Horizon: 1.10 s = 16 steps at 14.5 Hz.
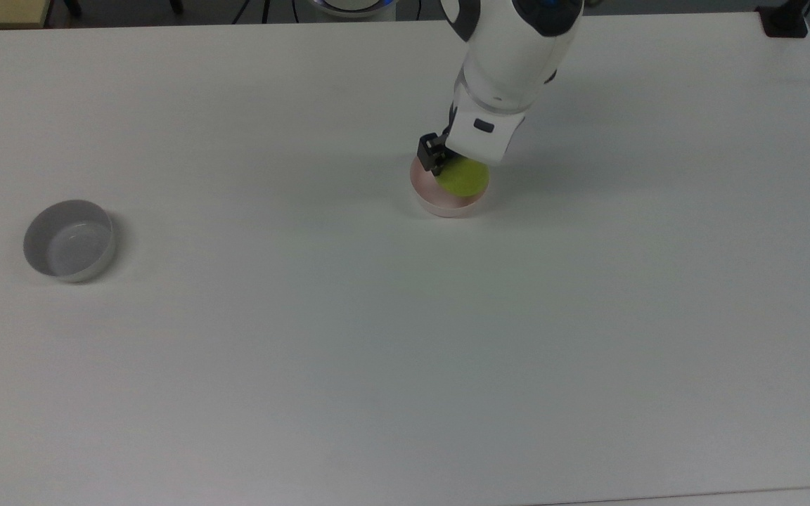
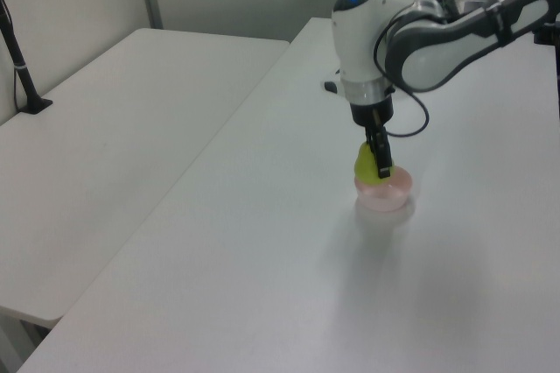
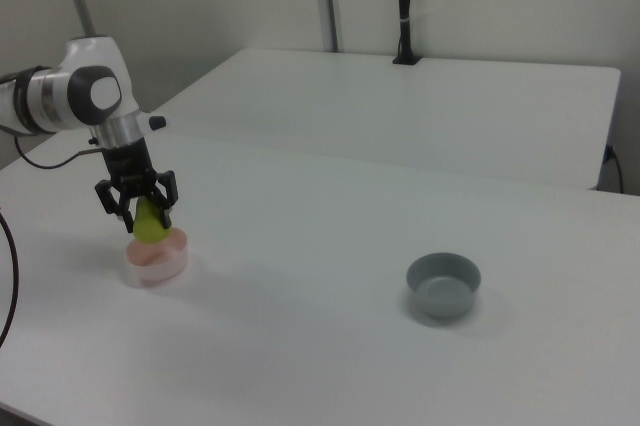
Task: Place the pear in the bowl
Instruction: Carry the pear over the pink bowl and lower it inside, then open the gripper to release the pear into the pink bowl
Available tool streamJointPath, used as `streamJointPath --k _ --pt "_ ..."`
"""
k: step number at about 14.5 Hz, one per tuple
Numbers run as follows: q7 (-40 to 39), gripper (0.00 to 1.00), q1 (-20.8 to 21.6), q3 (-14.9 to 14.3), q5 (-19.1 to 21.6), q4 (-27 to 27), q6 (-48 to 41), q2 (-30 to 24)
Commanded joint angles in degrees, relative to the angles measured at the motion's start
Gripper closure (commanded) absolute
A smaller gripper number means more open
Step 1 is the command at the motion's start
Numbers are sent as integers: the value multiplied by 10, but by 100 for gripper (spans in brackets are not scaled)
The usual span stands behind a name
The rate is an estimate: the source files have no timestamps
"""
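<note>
Containers: two bowls stand on the white table (image 1: 377, 351), well apart. The pink bowl (image 1: 427, 200) sits near the table's far edge in the top view, under the arm. The grey bowl (image 1: 69, 240) stands toward the top view's left; its interior shows bare.

Contents of the pink bowl: the pear (image 1: 463, 178), yellow-green, has its rounded lower end inside the rim. In the right view the pear (image 3: 150, 223) stands upright, its upper part rising above the pink bowl (image 3: 155, 260). Whether it touches the bowl floor cannot be told.

Tool state: the gripper (image 3: 138, 208) is clamped on the pear's upper part, a black finger on each side in the right view. In the left view the gripper (image 2: 380, 163) points straight down onto the pear (image 2: 365, 165) above the pink bowl (image 2: 382, 194). In the top view the white wrist housing covers part of the pear and bowl.

Count: one pear, one pink bowl, one grey bowl (image 3: 443, 284), one arm. A second white table (image 2: 105, 154) adjoins on the left view's left.
</note>
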Motion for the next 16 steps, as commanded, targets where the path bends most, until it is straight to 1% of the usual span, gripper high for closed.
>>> streamJointPath --k 1,2,3,5,6,7,9,11,13,15,16 --pt "17 82 13 -7 -1 -4 26 31" --pt "17 82 15 -7 -1 -11 33 34" --pt "17 79 16 -7 -8 -23 42 34" --pt "17 64 14 -7 -9 -25 42 31" --pt "17 31 9 -7 -9 -25 38 25" --pt "21 1 8 -12 -9 -25 37 18" --pt "36 0 7 -14 -9 -22 29 -4" --pt "38 0 5 -15 -9 -16 4 -39" --pt "55 0 -3 -15 -9 15 -40 -56" --pt "88 0 -47 5 -9 34 -56 -84" --pt "98 0 -59 10 -10 40 -62 -97"
